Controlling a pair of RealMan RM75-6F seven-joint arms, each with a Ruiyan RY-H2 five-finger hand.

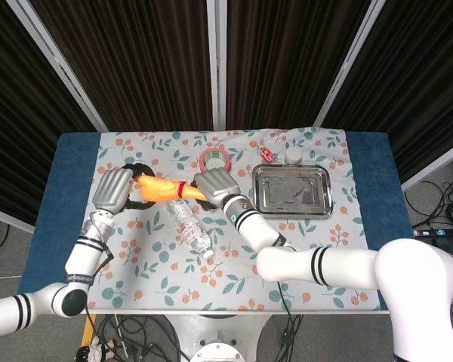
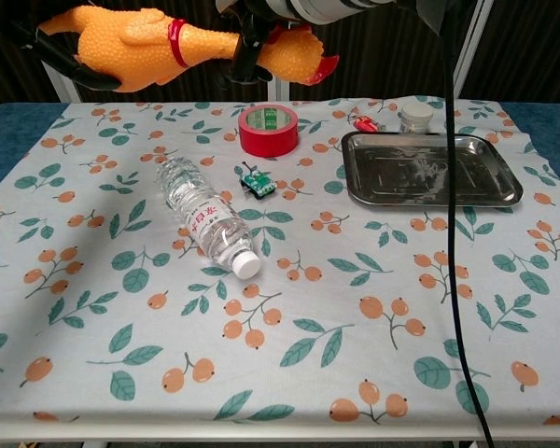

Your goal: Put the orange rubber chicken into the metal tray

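Above the cloth: both robot hands, left (image 1: 112, 190) and right (image 1: 219, 183), grip rubber chicken (image 2: 159, 47) | bottle (image 2: 206, 217) label unreadable

Lying mid-cloth: water bottle (image 2: 205, 217) (cap toward front edge). Near back edge: red tape roll (image 2: 268, 129), small jar (image 2: 415, 116).

The orange rubber chicken (image 2: 182, 45) has a red band round its neck and a red beak. It lies roughly level, lifted clear of the desk, well left of the metal tray (image 1: 292, 190). The metal tray is a shiny, shallow rectangle resting flat on the desk, with nothing inside.
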